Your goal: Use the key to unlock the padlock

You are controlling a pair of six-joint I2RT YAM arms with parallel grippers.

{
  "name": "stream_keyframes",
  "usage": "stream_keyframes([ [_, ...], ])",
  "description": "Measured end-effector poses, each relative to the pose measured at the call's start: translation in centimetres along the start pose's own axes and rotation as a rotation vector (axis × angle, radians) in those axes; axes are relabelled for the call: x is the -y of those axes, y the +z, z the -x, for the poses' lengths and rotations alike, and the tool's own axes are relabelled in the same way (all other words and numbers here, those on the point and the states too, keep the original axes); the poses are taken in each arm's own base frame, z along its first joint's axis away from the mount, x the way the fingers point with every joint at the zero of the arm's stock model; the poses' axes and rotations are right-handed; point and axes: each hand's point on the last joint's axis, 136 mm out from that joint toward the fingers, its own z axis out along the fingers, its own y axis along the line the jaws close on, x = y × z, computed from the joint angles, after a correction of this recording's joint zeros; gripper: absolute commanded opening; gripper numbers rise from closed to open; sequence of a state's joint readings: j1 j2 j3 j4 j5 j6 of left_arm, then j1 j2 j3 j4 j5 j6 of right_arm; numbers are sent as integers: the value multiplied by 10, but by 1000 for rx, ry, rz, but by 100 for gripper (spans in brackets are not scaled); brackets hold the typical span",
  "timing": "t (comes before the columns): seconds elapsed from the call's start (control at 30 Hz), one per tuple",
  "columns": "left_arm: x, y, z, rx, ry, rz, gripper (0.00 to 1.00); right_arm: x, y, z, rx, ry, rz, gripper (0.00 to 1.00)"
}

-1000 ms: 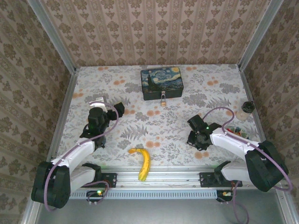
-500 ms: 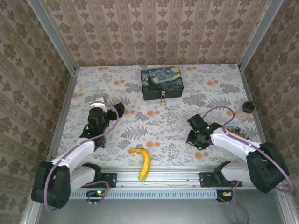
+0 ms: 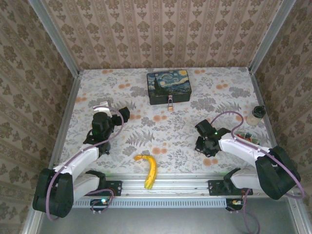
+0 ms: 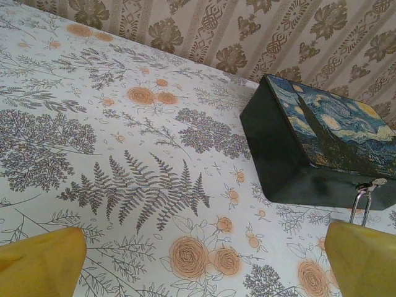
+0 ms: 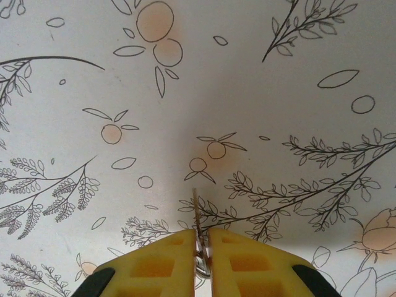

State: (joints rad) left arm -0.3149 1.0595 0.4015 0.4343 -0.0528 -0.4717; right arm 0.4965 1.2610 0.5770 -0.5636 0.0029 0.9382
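Barely anything had shifted since a second earlier, only the right gripper [image 5: 199, 235] edging slightly left, its fingers pinched on the key [image 5: 195, 201] just above the table [image 3: 146, 126]. That grip had to stay firm, blade straight, for the carry to the padlock [image 3: 170, 104] hanging on the tin box [image 3: 168, 87], well apart; the left gripper [image 4: 201, 263], spread wide, could steady it. One key, one padlock, one tin box, one banana [image 3: 149, 170].

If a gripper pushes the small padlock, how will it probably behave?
The padlock is hooked to the box by a thin shackle, so it would probably swing, not slide. Small and metallic, it is likely slippery.
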Motion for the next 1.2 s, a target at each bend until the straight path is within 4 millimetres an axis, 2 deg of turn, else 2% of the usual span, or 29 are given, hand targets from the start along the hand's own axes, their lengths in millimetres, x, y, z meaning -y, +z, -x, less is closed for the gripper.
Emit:
stream_keyframes([
  [0.23, 0, 0, 0, -1, 0, 1, 100, -1, 0, 0, -3, -7, -1, 1],
  [0.33, 0, -1, 0, -6, 0, 3, 100, -4, -3, 1, 1, -29, 4, 0],
  [0.5, 5, -7, 12, 8, 0, -4, 100, -25, -20, 12, 52, -118, 74, 0],
  [0.67, 12, -15, 28, 23, 11, -12, 100, -61, -42, 30, 141, -229, 211, 0],
  [0.87, 23, -28, 46, 31, 46, -32, 100, -117, -63, 40, 194, -383, 437, 0],
  [1.2, 47, -49, 44, -9, 97, -167, 100, -202, -91, 38, 201, -611, 800, 0],
])
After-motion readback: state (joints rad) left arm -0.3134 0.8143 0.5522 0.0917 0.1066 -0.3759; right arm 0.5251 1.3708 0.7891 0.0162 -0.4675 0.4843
